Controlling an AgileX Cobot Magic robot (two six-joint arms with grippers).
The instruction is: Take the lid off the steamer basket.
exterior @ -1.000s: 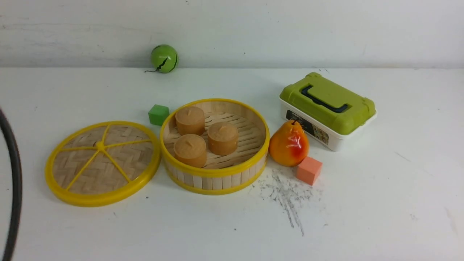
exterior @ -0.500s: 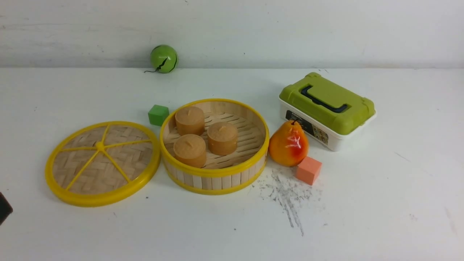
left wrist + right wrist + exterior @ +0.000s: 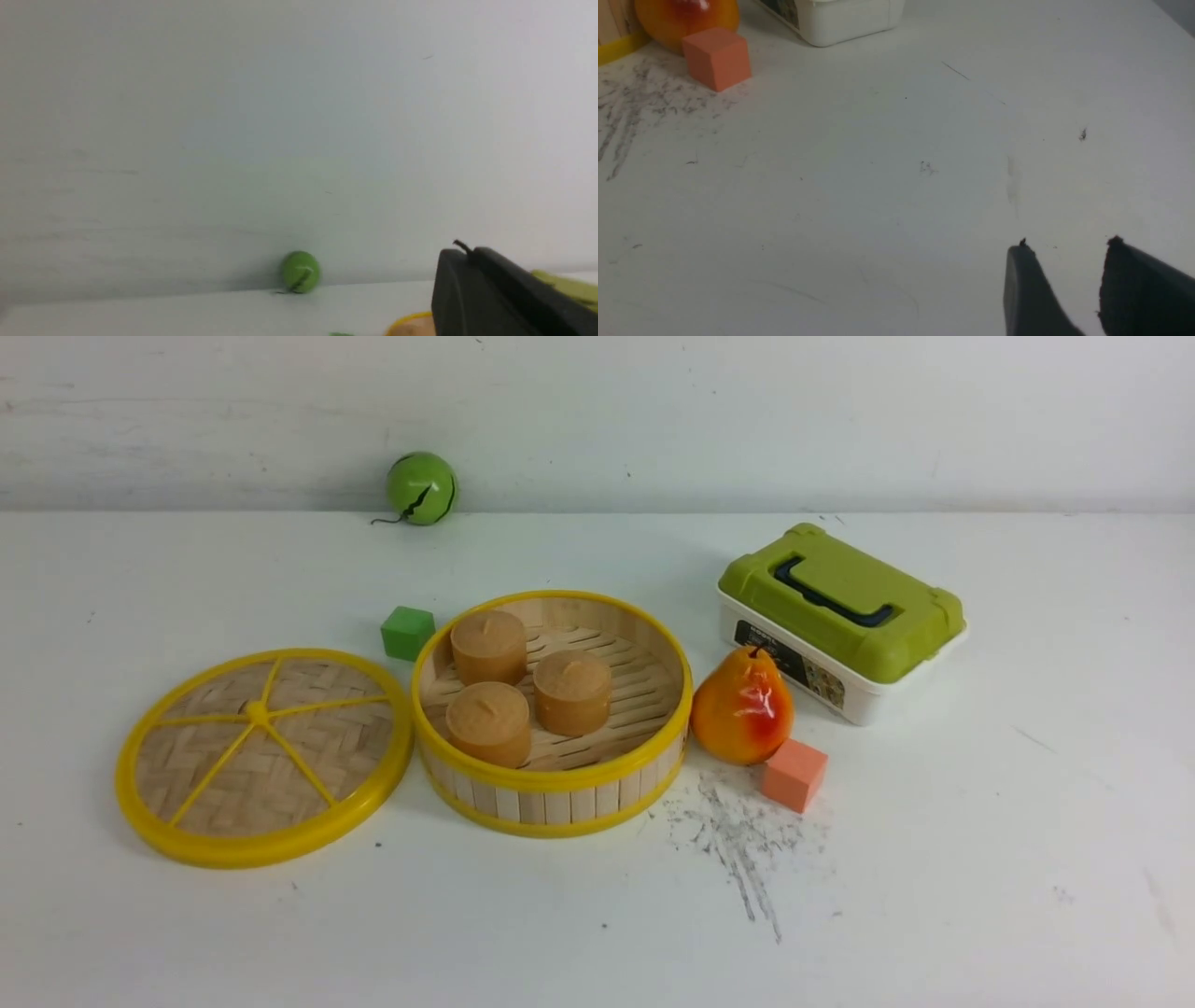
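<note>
Evidently, left tool [image 3: 469, 254] raised, closed, empty; right tool [image 3: 1068, 242] hovering, parted, empty.

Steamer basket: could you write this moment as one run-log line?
lid: off, beside basket | steamer basket: uncovered | left gripper: shut, empty | right gripper: open, empty
</note>
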